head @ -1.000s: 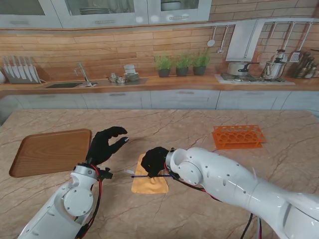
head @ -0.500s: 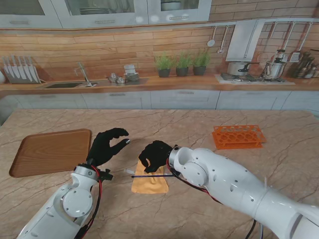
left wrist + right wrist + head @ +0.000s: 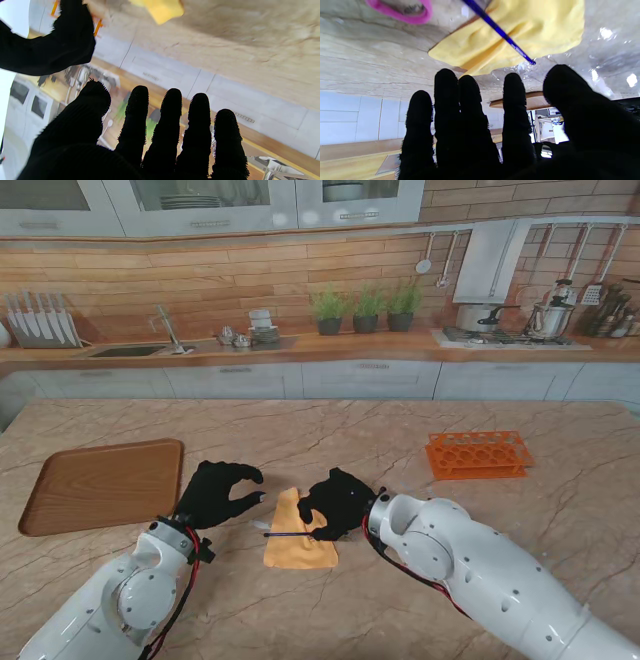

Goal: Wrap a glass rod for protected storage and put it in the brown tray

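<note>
A yellow cloth (image 3: 300,548) lies flat on the marble table in front of me, and the thin blue glass rod (image 3: 290,533) rests across it, its left end sticking out past the cloth edge. My right hand (image 3: 340,502) hovers over the cloth's right side, fingers spread, holding nothing. In the right wrist view the rod (image 3: 500,32) lies on the cloth (image 3: 545,30) just beyond my fingertips (image 3: 512,82). My left hand (image 3: 215,492) is open and loosely curled left of the cloth. The brown tray (image 3: 100,485) sits at the far left.
An orange tube rack (image 3: 478,454) stands to the right, farther from me. A pink ring (image 3: 402,12) lies on the table by the cloth. A clear shiny film (image 3: 607,50) spreads beside the cloth. A kitchen counter runs behind the table.
My right hand has drawn back to the right, off the middle of the cloth, leaving the rod lying across it. My left hand has dropped lower and closer to the cloth.
</note>
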Robot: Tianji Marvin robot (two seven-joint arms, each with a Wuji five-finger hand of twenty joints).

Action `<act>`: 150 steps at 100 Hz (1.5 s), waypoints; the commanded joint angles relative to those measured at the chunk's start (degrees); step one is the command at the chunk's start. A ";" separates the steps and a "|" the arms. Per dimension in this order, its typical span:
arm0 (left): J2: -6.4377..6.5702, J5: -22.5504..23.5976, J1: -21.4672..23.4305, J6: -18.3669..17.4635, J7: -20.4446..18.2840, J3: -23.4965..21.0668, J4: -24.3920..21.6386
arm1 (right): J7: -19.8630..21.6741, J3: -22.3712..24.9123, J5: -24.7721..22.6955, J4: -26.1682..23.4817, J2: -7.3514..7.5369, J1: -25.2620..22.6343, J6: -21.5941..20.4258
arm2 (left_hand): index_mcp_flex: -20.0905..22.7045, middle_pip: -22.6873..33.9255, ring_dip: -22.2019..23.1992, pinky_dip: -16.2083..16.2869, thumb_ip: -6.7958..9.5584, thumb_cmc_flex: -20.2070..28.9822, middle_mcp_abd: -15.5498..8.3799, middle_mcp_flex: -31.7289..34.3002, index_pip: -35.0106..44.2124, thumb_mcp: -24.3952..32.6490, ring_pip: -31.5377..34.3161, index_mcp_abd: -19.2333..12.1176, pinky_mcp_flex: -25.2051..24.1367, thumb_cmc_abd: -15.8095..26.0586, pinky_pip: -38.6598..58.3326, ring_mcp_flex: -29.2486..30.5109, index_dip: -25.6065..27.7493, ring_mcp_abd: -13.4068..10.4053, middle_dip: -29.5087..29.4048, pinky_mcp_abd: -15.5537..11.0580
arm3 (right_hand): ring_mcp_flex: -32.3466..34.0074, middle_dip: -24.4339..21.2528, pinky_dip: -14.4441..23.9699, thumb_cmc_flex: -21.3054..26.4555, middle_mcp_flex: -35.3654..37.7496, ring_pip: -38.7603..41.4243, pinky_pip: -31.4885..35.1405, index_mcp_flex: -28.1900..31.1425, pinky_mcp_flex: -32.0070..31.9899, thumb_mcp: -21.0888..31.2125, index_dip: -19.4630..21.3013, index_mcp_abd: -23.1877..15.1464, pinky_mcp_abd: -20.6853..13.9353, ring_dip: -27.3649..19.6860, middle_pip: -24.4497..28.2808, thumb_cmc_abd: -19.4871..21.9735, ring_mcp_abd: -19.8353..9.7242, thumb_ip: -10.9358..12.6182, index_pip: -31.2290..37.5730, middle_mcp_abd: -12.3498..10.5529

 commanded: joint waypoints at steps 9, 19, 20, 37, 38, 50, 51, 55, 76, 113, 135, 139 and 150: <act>1.38 4.32 2.03 2.49 0.53 0.98 -0.37 | -1.78 1.34 -3.93 -2.03 1.27 -3.95 -1.06 | -1.26 1.32 0.96 1.86 2.72 -3.06 -0.54 -0.92 -1.66 5.18 1.20 0.12 -0.10 -1.81 3.73 -0.81 0.37 -0.41 1.85 -0.39 | -3.69 1.60 0.85 -2.77 -4.93 1.89 1.74 -4.69 -1.13 0.39 2.36 -4.96 -2.40 0.47 2.78 0.17 -1.66 2.86 1.07 0.03; 2.38 10.97 2.37 4.39 3.05 2.47 -0.11 | -3.49 2.66 -7.02 -3.27 1.71 -6.28 -1.04 | -2.18 2.46 1.26 2.66 2.89 -5.10 -1.22 -2.05 -1.13 6.83 1.49 0.60 0.16 -4.70 5.19 -1.11 0.43 -1.20 2.75 -0.52 | -5.37 2.38 1.50 -3.05 -8.31 3.22 2.92 -6.84 -1.23 1.76 4.65 -5.59 -3.71 0.87 4.72 -0.97 -2.38 4.75 1.09 -0.23; 2.47 11.46 2.42 4.50 3.18 2.60 -0.13 | -3.71 2.75 -7.34 -3.35 1.74 -6.48 -1.03 | -2.30 2.55 1.25 2.72 2.84 -5.37 -1.26 -2.23 -1.06 7.21 1.42 0.63 0.10 -5.05 5.28 -1.28 0.43 -1.24 2.83 -0.55 | -5.47 2.42 1.54 -2.95 -8.53 3.31 3.00 -7.01 -1.21 1.82 4.84 -5.60 -3.80 0.89 4.83 -1.26 -2.46 4.82 1.04 -0.28; 3.78 17.62 3.47 4.98 3.64 3.90 -1.34 | -6.71 2.98 -11.72 -4.24 2.35 -8.42 -0.61 | -4.46 3.70 1.99 3.67 2.44 -6.50 -2.22 -4.99 -0.15 11.46 1.74 0.27 -0.20 -8.45 6.43 -3.12 0.51 -2.48 3.81 -1.53 | -8.31 3.62 2.26 -0.80 -14.63 5.47 4.93 -11.49 -1.97 1.44 6.29 -0.33 -5.80 1.50 8.15 -6.74 -4.13 4.49 0.51 -0.59; 3.86 18.02 3.51 4.99 3.68 3.97 -1.41 | -6.87 2.94 -11.94 -4.25 2.39 -8.47 -0.57 | -4.60 3.70 2.01 3.68 2.44 -6.49 -2.28 -5.15 -0.16 11.60 1.74 0.24 -0.24 -8.57 6.42 -3.19 0.50 -2.57 3.83 -1.59 | -8.54 3.72 2.33 -0.79 -15.02 5.68 5.11 -11.68 -2.07 1.44 6.28 -0.18 -5.94 1.57 8.47 -6.95 -4.21 4.48 0.53 -0.57; 5.21 24.46 3.50 5.37 4.92 5.26 -1.56 | -8.78 2.03 -14.34 -4.13 2.79 -8.71 -0.12 | -6.02 6.36 3.83 4.58 2.02 -8.77 -3.05 -6.06 0.82 14.21 3.88 -0.19 -0.04 -10.56 7.42 -3.37 0.61 -3.31 5.86 -2.30 | -10.19 4.18 2.61 -0.79 -17.71 7.19 5.95 -12.71 -3.45 1.33 6.19 0.76 -6.35 2.06 10.14 -8.91 -4.74 4.38 1.04 -0.07; 5.34 25.07 3.45 5.50 5.14 5.43 -1.51 | -8.94 1.91 -14.50 -4.09 2.82 -8.70 -0.04 | -6.07 6.55 3.96 4.63 1.98 -9.00 -3.15 -6.00 0.87 14.19 4.05 -0.24 0.04 -10.62 7.50 -3.29 0.61 -3.38 6.01 -2.35 | -10.34 4.25 2.62 -0.87 -17.97 7.41 6.04 -12.73 -3.71 1.30 6.20 0.79 -6.29 2.12 10.37 -8.90 -4.75 4.38 1.20 -0.02; 5.80 26.98 3.21 5.84 5.82 6.03 -1.26 | -9.49 1.41 -15.09 -3.92 2.93 -8.59 0.31 | -6.38 7.20 4.53 4.81 1.86 -9.54 -3.40 -6.15 1.12 14.11 4.65 -0.39 0.36 -10.81 7.79 -3.18 0.66 -3.76 6.69 -2.44 | -10.78 4.33 2.62 -1.05 -18.52 7.70 6.14 -12.55 -4.27 1.14 6.25 1.02 -6.17 2.19 10.68 -8.97 -4.70 4.34 1.55 0.21; 6.52 29.44 2.80 6.59 6.62 7.89 -0.67 | -10.29 -1.73 -16.08 -2.84 3.13 -6.82 2.20 | -6.95 8.06 5.15 4.79 1.84 -9.93 -3.56 -6.73 1.72 13.91 5.04 -0.53 0.14 -10.48 7.89 -3.53 0.82 -4.01 7.72 -2.76 | -12.83 4.57 2.44 -1.51 -20.69 8.48 6.46 -9.97 -6.60 -0.08 6.28 0.67 -5.52 2.28 11.43 -7.69 -4.12 4.56 2.40 1.40; 6.12 27.83 2.18 6.48 7.56 8.66 0.11 | -9.96 -8.57 -14.57 1.08 3.03 -1.43 4.53 | -6.87 8.55 5.48 4.49 1.95 -9.15 -3.50 -6.73 2.13 12.59 5.31 -0.64 -0.28 -8.46 7.60 -3.52 0.80 -3.98 8.42 -2.89 | -13.11 4.11 1.00 1.36 -20.88 9.47 7.94 -1.89 -6.79 5.18 0.85 -2.32 -5.66 1.44 12.46 -7.77 -3.89 1.99 5.51 1.77; 5.92 26.77 1.63 6.02 7.32 9.26 0.36 | -9.99 -12.26 -12.00 3.30 2.52 1.07 5.49 | -6.59 8.22 5.34 3.53 2.10 -8.56 -3.64 -7.46 2.29 11.70 4.86 -0.63 -2.47 -7.77 5.26 -4.33 0.80 -4.23 8.45 -2.92 | -11.98 4.25 0.68 6.02 -18.56 9.75 8.47 0.93 -6.22 5.36 -6.39 -6.40 -5.79 1.25 12.63 -7.75 -3.99 -0.18 15.83 0.95; 5.89 26.54 1.50 5.87 7.17 9.43 0.40 | -10.04 -12.61 -11.68 3.54 2.44 1.35 5.50 | -6.59 8.00 5.18 3.43 2.12 -8.53 -3.60 -7.75 2.31 11.57 4.54 -0.71 -2.68 -7.66 4.95 -4.66 0.81 -4.29 8.35 -2.91 | -11.70 4.24 0.69 6.82 -17.80 9.75 8.53 2.48 -6.10 5.59 -6.54 -6.76 -5.81 1.22 12.61 -6.42 -3.98 -0.20 16.32 0.58; 5.82 25.94 1.09 5.42 6.45 9.92 0.42 | -10.72 -13.02 -10.72 4.26 2.12 1.82 5.27 | -6.47 7.31 4.67 3.12 2.16 -8.37 -3.58 -8.83 2.36 11.19 3.50 -0.68 -3.56 -7.41 3.95 -5.87 0.81 -4.67 7.98 -3.05 | -11.04 4.25 0.68 8.52 -16.17 9.87 8.66 5.07 -5.86 4.94 -6.90 -7.64 -6.00 1.16 12.48 -1.85 -4.17 0.10 17.39 -0.26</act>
